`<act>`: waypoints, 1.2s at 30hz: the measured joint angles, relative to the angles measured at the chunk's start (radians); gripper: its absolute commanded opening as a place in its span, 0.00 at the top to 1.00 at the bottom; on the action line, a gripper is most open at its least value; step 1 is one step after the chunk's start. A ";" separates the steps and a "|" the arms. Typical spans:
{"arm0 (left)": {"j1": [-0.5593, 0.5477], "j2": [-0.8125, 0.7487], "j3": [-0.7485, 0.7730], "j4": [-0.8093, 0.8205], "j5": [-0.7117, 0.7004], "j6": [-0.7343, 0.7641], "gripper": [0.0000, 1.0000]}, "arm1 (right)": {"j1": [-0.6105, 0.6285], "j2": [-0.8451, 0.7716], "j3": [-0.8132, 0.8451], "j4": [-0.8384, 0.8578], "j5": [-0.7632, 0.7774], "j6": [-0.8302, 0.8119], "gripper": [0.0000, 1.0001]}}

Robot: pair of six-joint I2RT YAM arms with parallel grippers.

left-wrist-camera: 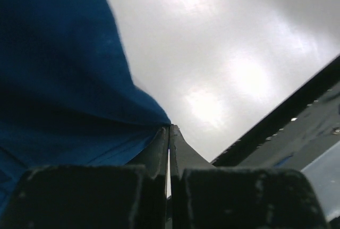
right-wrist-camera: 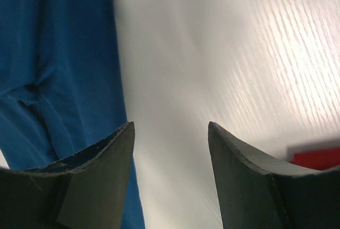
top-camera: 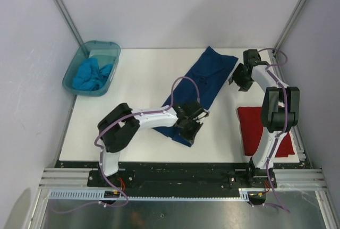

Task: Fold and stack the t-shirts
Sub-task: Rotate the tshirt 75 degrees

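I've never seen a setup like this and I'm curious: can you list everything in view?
navy t-shirt: one, dark blue, folded into a long strip, lying slantwise mid-table
red t-shirt: one, red, folded flat at the table's near right, partly under the right arm
turquoise t-shirt: one, bright turquoise, crumpled in the tub
tub: one, translucent teal, table's far left corner
table: one, white, under everything
left gripper: one, black, shut on the navy t-shirt's near end
right gripper: one, black, open, by the navy t-shirt's far end
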 measured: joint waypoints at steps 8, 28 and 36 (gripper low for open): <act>-0.103 0.089 0.114 0.019 0.078 -0.051 0.74 | -0.010 -0.224 -0.258 0.016 -0.052 0.026 0.38; 0.307 -0.657 -0.352 0.030 0.048 -0.113 0.68 | 0.600 -0.935 -0.807 -0.072 0.037 0.486 0.60; 0.290 -0.526 -0.362 0.024 0.066 -0.103 0.74 | 0.795 -0.946 -0.876 -0.087 0.116 0.704 0.65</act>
